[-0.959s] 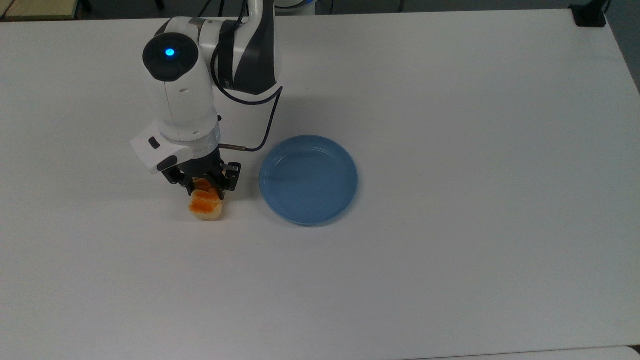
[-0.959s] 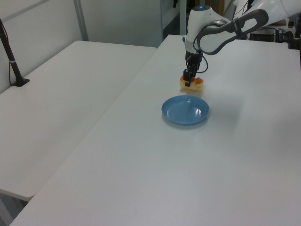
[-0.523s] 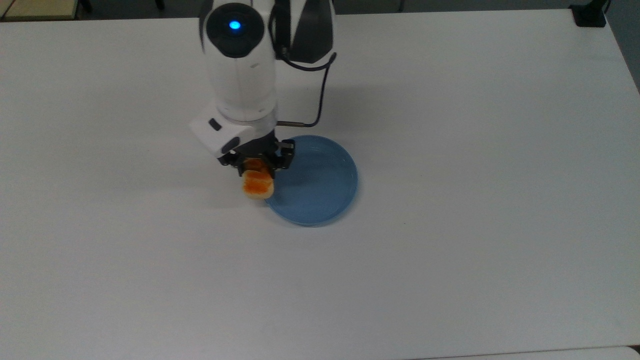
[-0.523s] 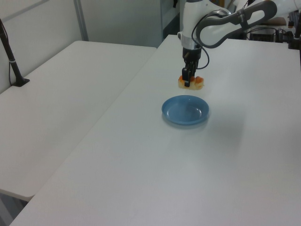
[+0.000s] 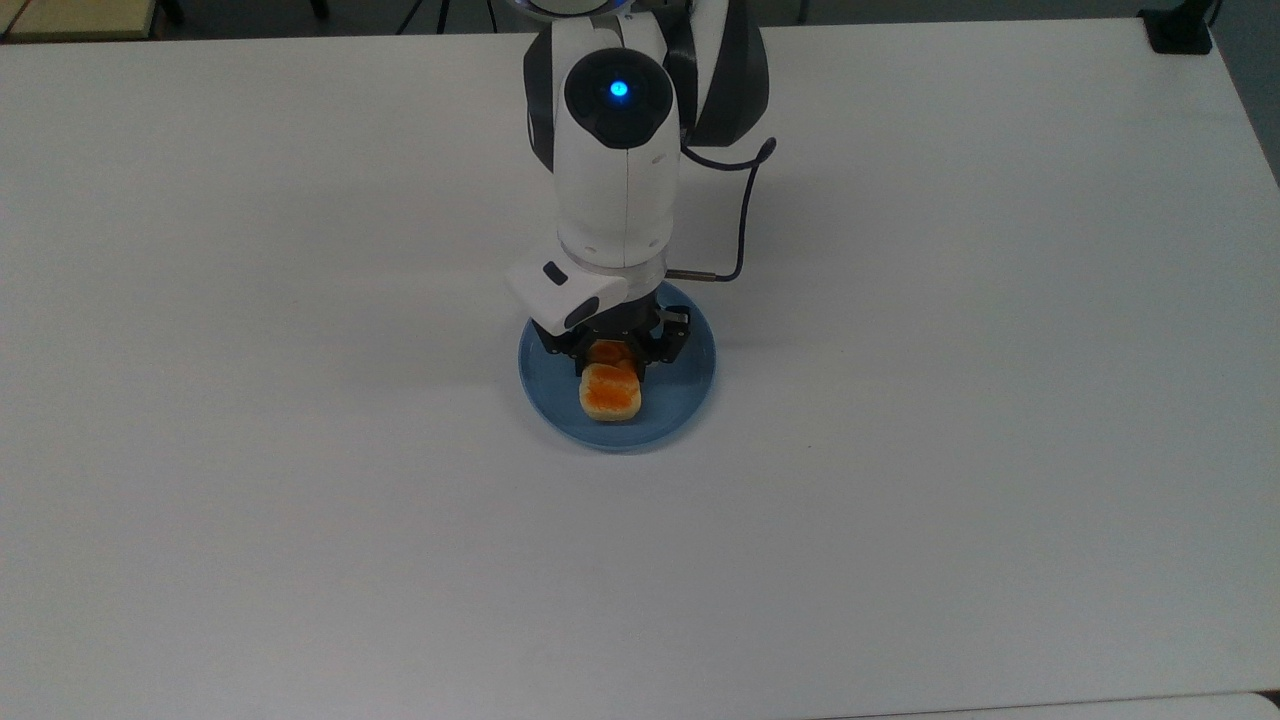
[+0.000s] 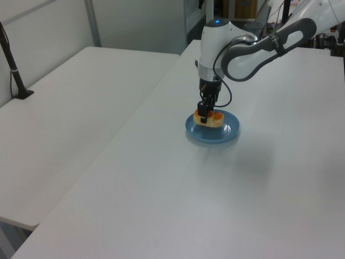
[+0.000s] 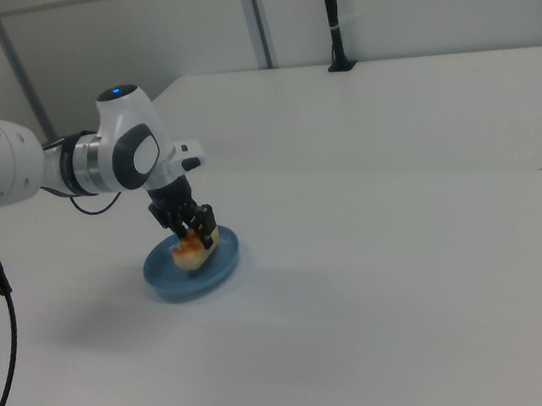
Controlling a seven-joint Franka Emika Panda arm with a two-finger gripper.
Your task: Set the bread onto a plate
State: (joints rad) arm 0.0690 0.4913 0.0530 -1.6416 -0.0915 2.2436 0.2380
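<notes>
- One Panda gripper [image 5: 612, 362] is over the light-blue plate [image 5: 690, 385], fingers clamped on the braided bread loaf [image 5: 611, 391].
- Top view: the loaf sits inside the plate's rim, left of centre and toward the lower edge, with its glossy orange top facing up and its far end tucked under the gripper.
- Left view: gripper [image 6: 205, 110] points straight down, bread [image 6: 212, 118] at the far-left part of the plate [image 6: 220, 135]; can't tell whether the loaf touches the plate floor or hangs just above it.
- Right view: bread [image 7: 194, 254] is low over the plate [image 7: 176, 280], gripper [image 7: 192, 229] pinching it from above.
- Plate rests flat on the white table [image 5: 960, 420]; a black cable [image 5: 740, 215] loops off the wrist.
</notes>
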